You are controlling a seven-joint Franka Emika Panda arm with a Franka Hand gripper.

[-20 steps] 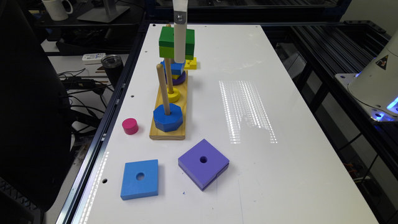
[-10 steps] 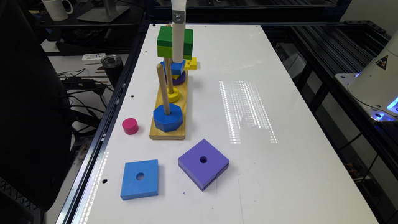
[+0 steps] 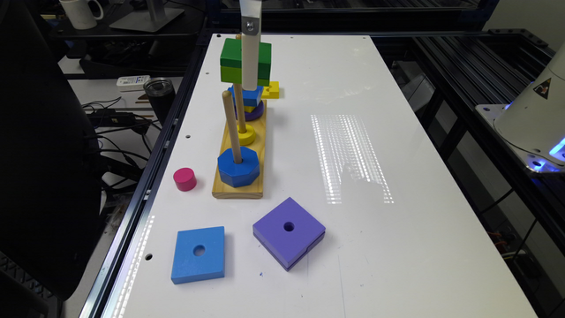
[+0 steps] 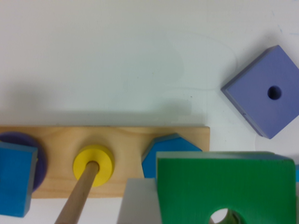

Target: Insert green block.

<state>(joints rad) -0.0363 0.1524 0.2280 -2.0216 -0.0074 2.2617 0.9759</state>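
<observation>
The green block [image 3: 231, 62], dark green over lime, hangs in the air above the near end of the wooden peg base [image 3: 260, 174]. My gripper [image 3: 248, 79] is shut on it, one white finger [image 3: 250, 57] crossing its front face. A peg tip [image 3: 238, 37] shows just behind the block's top edge. In the wrist view the green block [image 4: 224, 184] has its round hole near the frame's edge, and a grey finger [image 4: 140, 203] lies beside it. The base carries three upright pegs with a blue octagon [image 3: 238, 168], a yellow ring [image 3: 246, 134] and a blue square [image 3: 249, 95] over a purple ring.
A large blue square block [image 3: 198, 254] and a purple square block [image 3: 289, 232] lie flat near the table's front. A pink cylinder [image 3: 184, 179] stands by the exterior view's left table edge. A small yellow block [image 3: 270, 89] lies past the base.
The gripper and the green block have drifted slightly toward the exterior view's left at about the same height. Nothing else moved.
</observation>
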